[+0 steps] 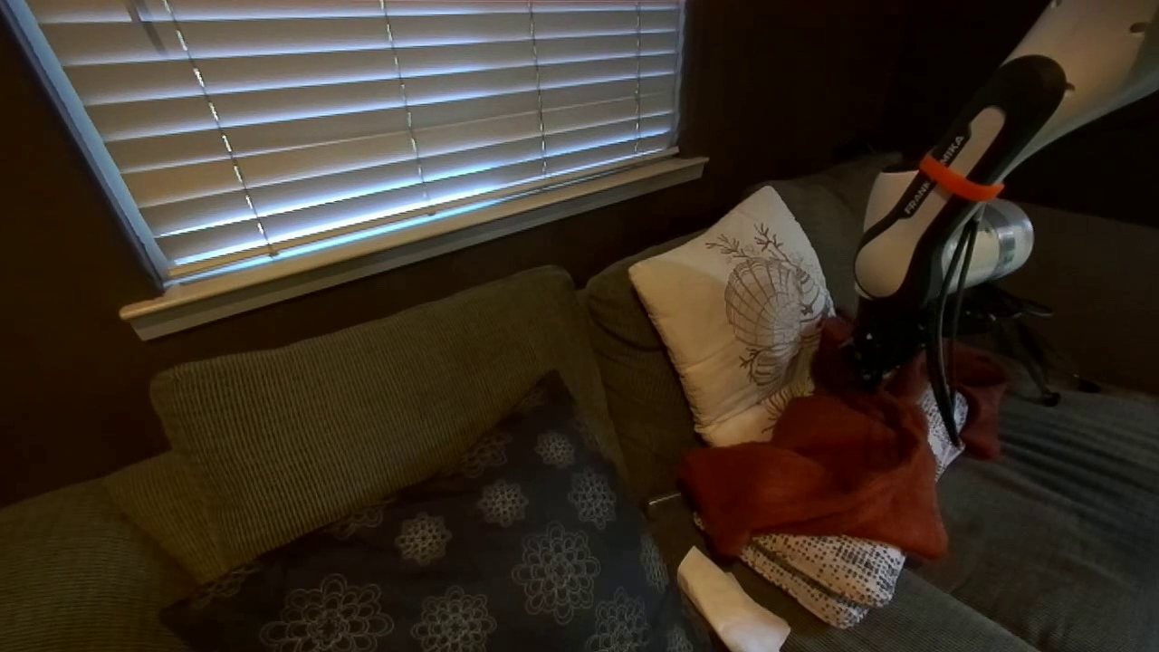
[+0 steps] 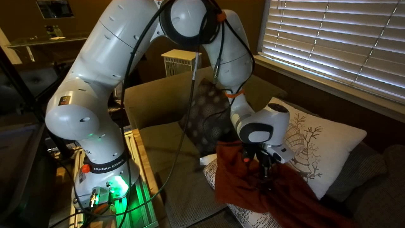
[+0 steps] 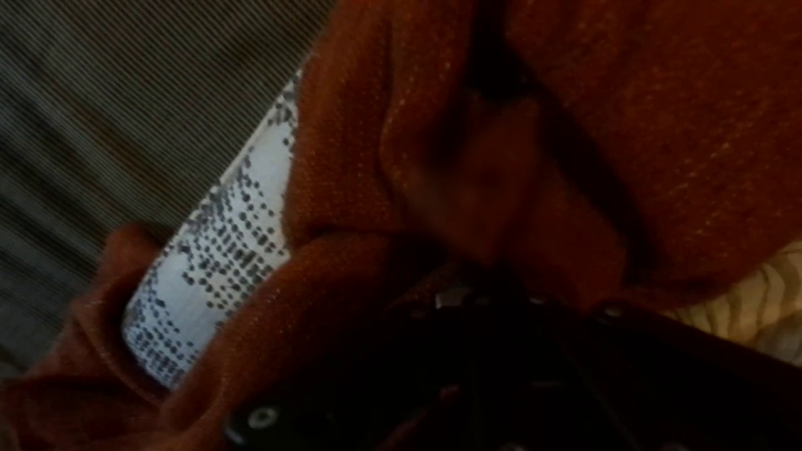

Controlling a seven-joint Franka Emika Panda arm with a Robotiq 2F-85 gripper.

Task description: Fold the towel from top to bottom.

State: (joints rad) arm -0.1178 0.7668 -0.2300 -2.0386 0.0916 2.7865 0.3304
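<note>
Finding towel rumpled over speckled white cloth on sofa, likely gaining height for pinching | pointing gripper down among creases, presumably seeking a layer to turn over | failing to tell clenched from released, too dark there
</note>
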